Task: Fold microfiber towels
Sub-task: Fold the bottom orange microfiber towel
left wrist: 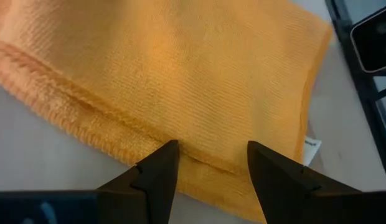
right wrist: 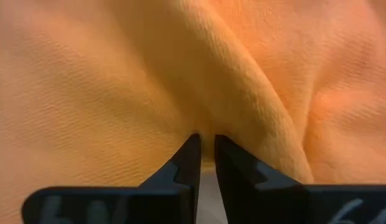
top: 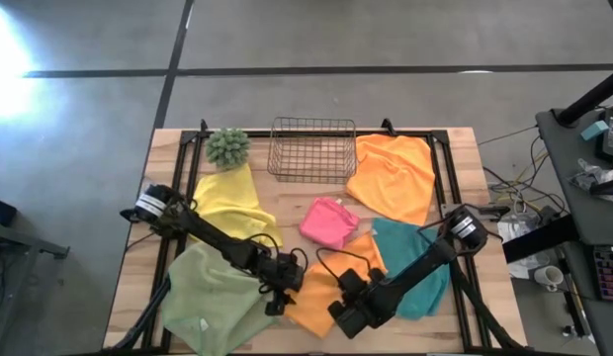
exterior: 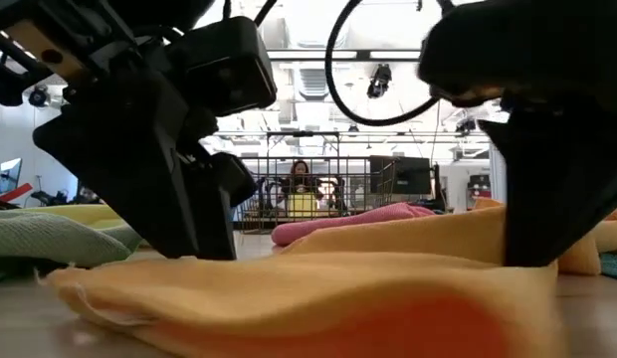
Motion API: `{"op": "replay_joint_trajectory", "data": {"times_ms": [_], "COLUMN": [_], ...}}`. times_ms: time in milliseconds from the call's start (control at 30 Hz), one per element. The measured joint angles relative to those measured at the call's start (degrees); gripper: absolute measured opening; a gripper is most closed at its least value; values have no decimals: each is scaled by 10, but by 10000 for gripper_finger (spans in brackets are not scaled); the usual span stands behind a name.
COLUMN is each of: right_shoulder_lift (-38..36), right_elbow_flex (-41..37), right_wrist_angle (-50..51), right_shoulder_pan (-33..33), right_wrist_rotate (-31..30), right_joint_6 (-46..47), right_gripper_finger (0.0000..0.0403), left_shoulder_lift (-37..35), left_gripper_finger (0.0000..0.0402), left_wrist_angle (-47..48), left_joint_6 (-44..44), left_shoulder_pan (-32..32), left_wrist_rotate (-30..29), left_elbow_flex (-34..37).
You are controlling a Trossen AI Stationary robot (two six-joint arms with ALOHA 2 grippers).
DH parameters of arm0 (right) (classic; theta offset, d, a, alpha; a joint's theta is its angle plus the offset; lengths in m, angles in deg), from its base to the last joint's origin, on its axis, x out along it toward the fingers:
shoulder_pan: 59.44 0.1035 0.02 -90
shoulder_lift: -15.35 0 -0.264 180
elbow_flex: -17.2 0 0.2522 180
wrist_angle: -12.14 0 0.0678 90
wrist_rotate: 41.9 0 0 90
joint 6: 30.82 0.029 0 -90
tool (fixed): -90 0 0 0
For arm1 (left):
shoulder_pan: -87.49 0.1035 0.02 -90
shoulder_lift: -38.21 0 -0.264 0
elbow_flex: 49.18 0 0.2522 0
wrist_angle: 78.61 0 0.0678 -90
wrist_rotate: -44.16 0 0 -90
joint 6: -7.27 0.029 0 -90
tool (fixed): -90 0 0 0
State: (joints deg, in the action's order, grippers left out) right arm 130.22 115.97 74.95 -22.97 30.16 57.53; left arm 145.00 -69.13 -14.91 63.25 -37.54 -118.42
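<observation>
A crumpled orange towel (top: 314, 305) lies on the wooden table near its front edge, between my two grippers. My left gripper (left wrist: 211, 146) stands open at the towel's left side, its fingertips on either side of the hemmed edge (left wrist: 118, 134). A white label (left wrist: 310, 149) shows at one corner. My right gripper (right wrist: 206, 137) comes down on the towel's right part and is shut on a raised fold. In the low view the towel (exterior: 318, 288) fills the foreground, with both grippers standing on it. My left gripper (top: 275, 300) slants down over the towel's hem; whether its fingertips touch the cloth I cannot tell. My right gripper pinches a raised ridge of the orange cloth (right wrist: 208, 118) between its two fingertips (right wrist: 192, 152), coming steeply from above. The cloth puckers toward the tips and the towel lies on the table.
A sage green towel (top: 213, 297) lies at the front left, a yellow one (top: 232, 203) behind it, a pink one (top: 328, 222) at the middle, teal (top: 415, 267) at the right and a second orange one (top: 394, 176) at the back right. A wire basket (top: 311, 148) and a spiky plant (top: 227, 146) stand at the back.
</observation>
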Motion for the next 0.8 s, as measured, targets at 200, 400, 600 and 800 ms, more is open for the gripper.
{"op": "replay_joint_trajectory", "data": {"times_ms": [200, 400, 600, 800], "right_shoulder_lift": [-28, -31, -29, -25], "right_elbow_flex": [1, 35, 59, 74], "right_wrist_angle": [-67, -101, -191, -227], "right_shoulder_pan": [12, 32, 44, 50], "right_wrist_rotate": [5, 0, 0, -1], "right_joint_6": [-62, -116, -200, -262], "right_gripper_finger": [38, 38, 51, 111], "left_shoulder_lift": [-32, -114, -160, -139], "left_gripper_finger": [177, 177, 177, 177], "left_wrist_angle": [48, 130, 142, 139], "left_joint_6": [28, 143, 252, 270], "left_shoulder_pan": [-2, -25, -102, -154], "left_wrist_rotate": [8, 11, -79, -210], "left_elbow_flex": [1, 3, 2, 2]}}
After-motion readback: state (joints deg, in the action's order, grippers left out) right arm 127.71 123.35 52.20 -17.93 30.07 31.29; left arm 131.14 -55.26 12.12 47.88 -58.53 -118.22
